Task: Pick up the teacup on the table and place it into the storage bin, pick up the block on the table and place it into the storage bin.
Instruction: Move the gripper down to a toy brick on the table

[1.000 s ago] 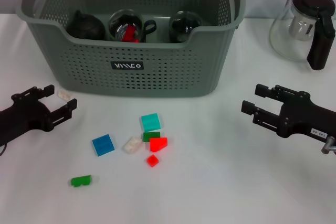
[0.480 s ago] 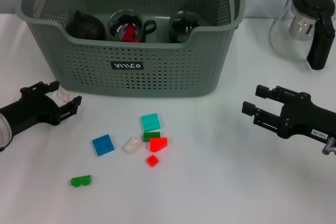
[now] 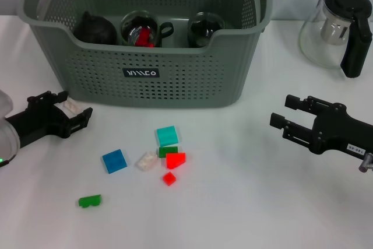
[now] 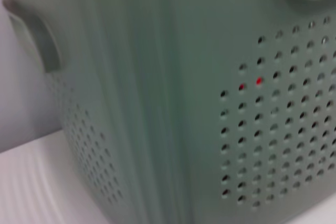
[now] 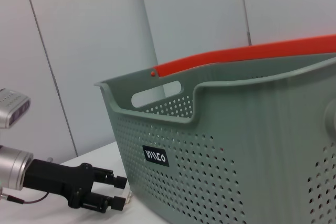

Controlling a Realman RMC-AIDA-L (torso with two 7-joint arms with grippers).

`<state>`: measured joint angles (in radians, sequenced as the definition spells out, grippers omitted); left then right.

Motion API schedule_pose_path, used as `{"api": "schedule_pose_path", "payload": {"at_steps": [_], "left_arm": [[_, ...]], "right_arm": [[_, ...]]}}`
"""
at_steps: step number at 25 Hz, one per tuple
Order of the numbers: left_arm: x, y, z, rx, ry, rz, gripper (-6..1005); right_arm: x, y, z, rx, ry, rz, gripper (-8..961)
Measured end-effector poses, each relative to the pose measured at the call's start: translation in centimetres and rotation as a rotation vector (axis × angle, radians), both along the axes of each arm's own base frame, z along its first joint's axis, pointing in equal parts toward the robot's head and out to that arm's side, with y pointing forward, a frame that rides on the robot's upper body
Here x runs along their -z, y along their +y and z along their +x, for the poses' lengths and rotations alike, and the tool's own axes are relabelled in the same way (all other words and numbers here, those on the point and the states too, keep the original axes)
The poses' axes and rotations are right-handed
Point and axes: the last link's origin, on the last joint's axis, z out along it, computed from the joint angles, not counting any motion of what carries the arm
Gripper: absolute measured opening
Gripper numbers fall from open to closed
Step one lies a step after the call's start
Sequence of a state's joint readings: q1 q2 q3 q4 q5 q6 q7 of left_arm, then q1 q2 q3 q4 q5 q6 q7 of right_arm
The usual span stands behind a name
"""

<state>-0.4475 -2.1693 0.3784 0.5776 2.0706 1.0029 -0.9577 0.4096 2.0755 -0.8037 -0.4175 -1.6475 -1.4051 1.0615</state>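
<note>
Where it stands, grey-green perforated storage bin [image 3: 145, 80], orange clips, black label

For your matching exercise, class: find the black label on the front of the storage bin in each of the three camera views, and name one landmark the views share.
Head view: the black label sits on the storage bin front wall, left of centre, below the rim.
Left wrist view: not in it; only perforated bin wall shows.
Right wrist view: the label is on the front wall, beyond the left gripper.
Shared landmark: the bin's perforated wall.
</note>
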Motion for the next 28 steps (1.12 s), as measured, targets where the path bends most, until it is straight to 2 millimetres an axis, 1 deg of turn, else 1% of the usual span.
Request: {"api": "schedule_pose_path", "payload": {"at_steps": [6, 14, 28], "left_arm": [[0.58, 0.24, 0.08, -0.006, 0.02, -0.017, 697], [0.35, 0.33, 0.06, -0.006, 0.022, -0.009, 696], [-0.17, -0.08, -0.66, -0.021, 0.046, 0.003, 692]], "right_arm": [[-0.01, -0.04, 0.07, 0.002, 0.0, -0.001, 646], [-0.07, -0.11, 0.19, 0.005, -0.001, -0.001, 645], [-0.06, -0.11, 0.19, 0.005, -0.001, -0.001, 645]]}}
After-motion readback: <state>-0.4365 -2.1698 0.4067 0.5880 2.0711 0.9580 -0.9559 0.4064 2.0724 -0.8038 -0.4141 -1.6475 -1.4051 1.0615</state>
